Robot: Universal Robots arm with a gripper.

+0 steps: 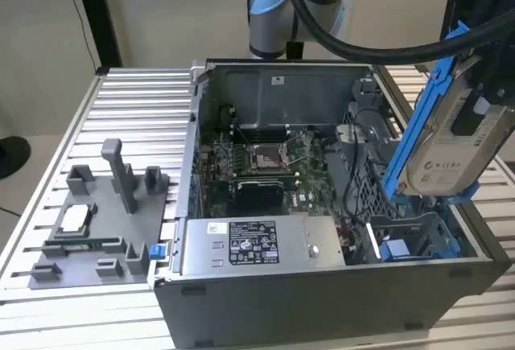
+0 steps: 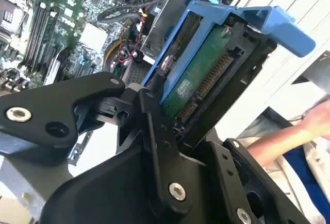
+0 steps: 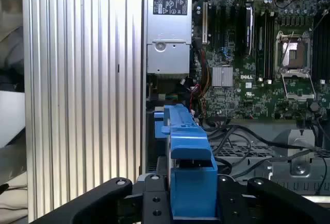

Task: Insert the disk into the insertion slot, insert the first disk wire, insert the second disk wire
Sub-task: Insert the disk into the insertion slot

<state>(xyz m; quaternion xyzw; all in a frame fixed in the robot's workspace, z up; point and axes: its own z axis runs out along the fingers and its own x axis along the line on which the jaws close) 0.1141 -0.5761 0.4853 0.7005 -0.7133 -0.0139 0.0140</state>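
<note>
Blue-framed disk (image 1: 449, 147) clamped in pincer (image 1: 481, 113), held tilted above insertion slot (image 1: 418, 236) (computer case (image 1: 322, 306) lies open).

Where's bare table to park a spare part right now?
Bare ribbed table behind the grey fixture tray, on the exterior view's left of the computer case; also a strip in front of the tray. Crowded: inside the case, board and cables, with the claw holding the disk above it.

A: Robot lab bench here: open PC case (image 1: 322, 302) on a ribbed aluminium table (image 1: 137, 109).

B: Right, arm (image 1: 273, 12) mounted just behind the case, grey fixture (image 1: 88, 237) beside it on the exterior view's left, plain wall (image 1: 161, 12) beyond.
</note>
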